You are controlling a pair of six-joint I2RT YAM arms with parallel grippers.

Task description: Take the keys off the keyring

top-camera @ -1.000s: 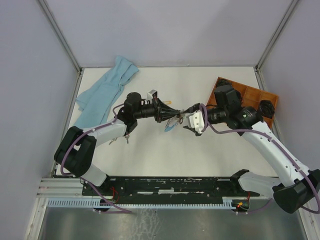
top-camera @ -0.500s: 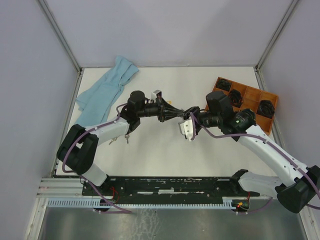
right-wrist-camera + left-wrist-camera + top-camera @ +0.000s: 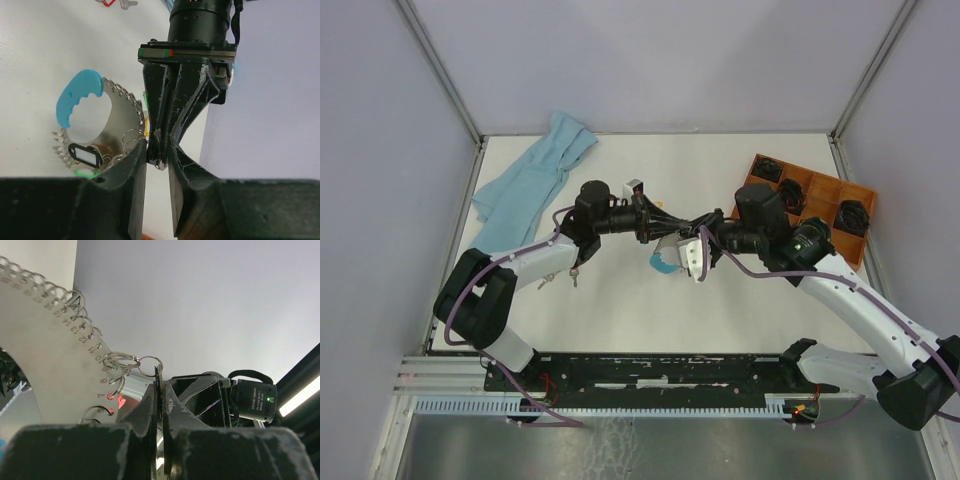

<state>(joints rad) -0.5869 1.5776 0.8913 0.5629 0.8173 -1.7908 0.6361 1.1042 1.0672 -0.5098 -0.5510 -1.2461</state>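
Meeting tip to tip in the top view, left gripper point(image 3: 678, 224) and right gripper point(image 3: 705, 222) have the keyring point(image 3: 667, 255) dangling just below; the left wrist shows fingers point(image 3: 145, 412) clamped on an edge-on key point(image 3: 158, 385); the right wrist shows it lengthwise between narrowly parted fingers point(image 3: 137, 172), contact unclear.

Your right claw point(image 3: 157, 150) has swung away from the orange tray point(image 3: 825, 195), uncovering more of its compartments, and its jaws have drawn much narrower. Your left claw point(image 3: 161, 390), with its key point(image 3: 158, 385), has edged slightly toward the tray. The keyring point(image 3: 117, 125) shows its blue end again.
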